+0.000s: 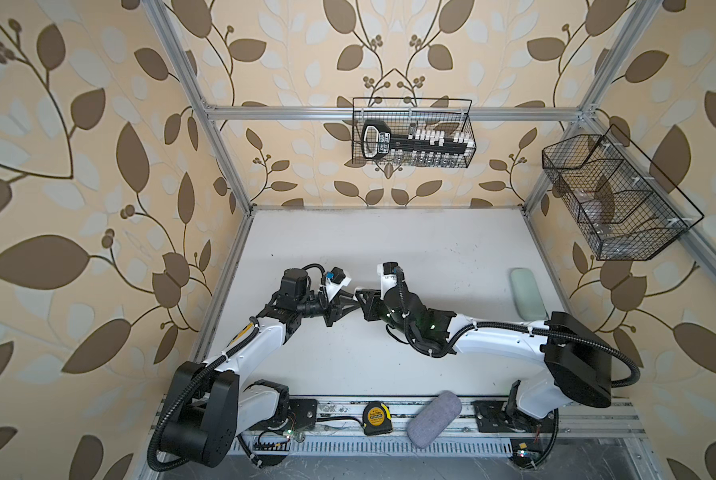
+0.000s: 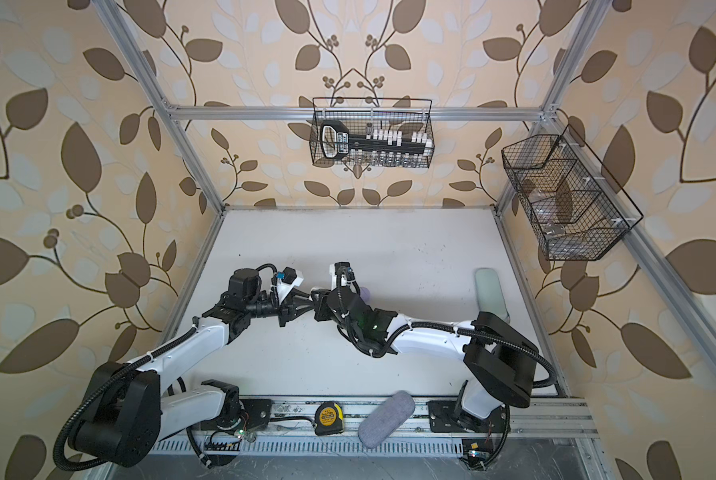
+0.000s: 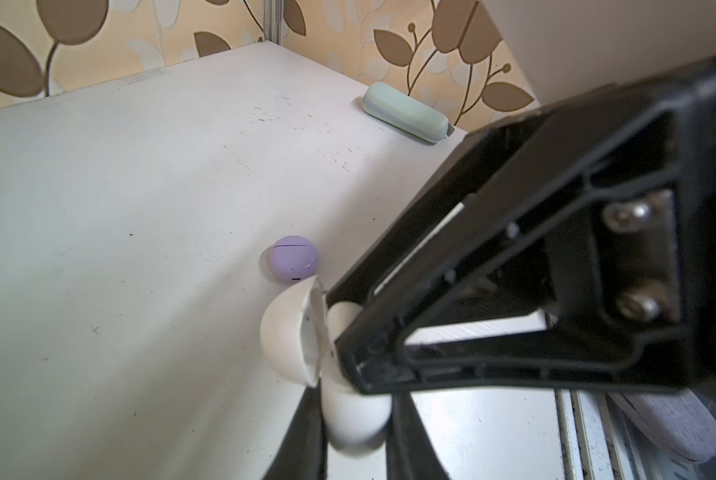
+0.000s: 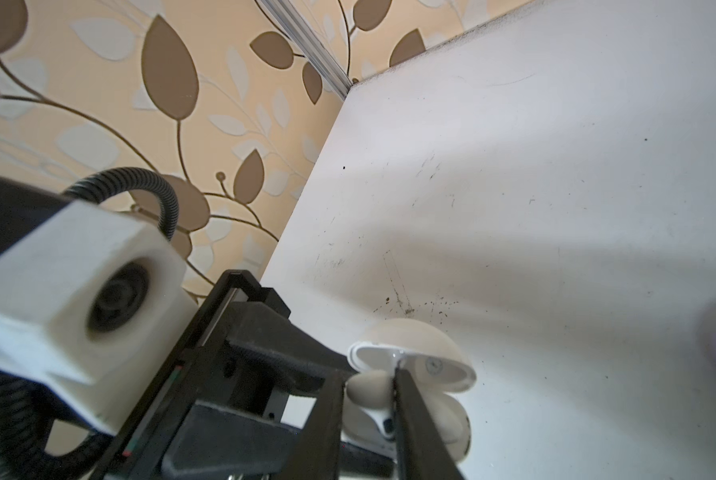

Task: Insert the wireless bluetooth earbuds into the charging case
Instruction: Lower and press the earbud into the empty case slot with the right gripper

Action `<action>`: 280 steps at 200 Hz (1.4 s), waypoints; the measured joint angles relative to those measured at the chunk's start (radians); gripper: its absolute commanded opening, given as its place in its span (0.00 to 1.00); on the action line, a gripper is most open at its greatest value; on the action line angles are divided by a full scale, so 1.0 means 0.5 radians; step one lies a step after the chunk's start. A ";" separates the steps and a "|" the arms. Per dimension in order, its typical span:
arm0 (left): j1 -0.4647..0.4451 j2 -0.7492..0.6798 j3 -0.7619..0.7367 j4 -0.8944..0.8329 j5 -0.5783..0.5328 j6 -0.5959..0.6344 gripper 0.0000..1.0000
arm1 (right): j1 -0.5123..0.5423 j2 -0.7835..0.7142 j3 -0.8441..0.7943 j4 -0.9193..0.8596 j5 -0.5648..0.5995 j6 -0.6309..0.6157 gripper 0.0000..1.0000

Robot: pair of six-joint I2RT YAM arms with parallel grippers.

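Open case [image 3: 286, 340] clamped in left gripper [image 3: 354, 432]; bud [image 4: 364, 390] bracketed by right gripper [image 4: 370, 374], grip unclear. Released unseated, bud may be flicked out.

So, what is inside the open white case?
A white earbud rests at the mouth of the white case, between the fingers of the right gripper. The gripper covers the rest, so a second earbud cannot be ruled out.
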 measured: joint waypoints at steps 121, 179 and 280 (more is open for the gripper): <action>0.000 0.000 0.000 0.000 0.004 0.007 0.06 | -0.043 0.001 0.021 -0.018 -0.140 -0.024 0.23; 0.003 -0.001 0.000 -0.002 0.000 0.008 0.06 | -0.052 0.018 0.072 -0.088 -0.168 -0.067 0.23; 0.005 -0.001 0.001 -0.005 -0.027 0.008 0.06 | -0.027 0.069 0.252 -0.359 -0.108 -0.251 0.23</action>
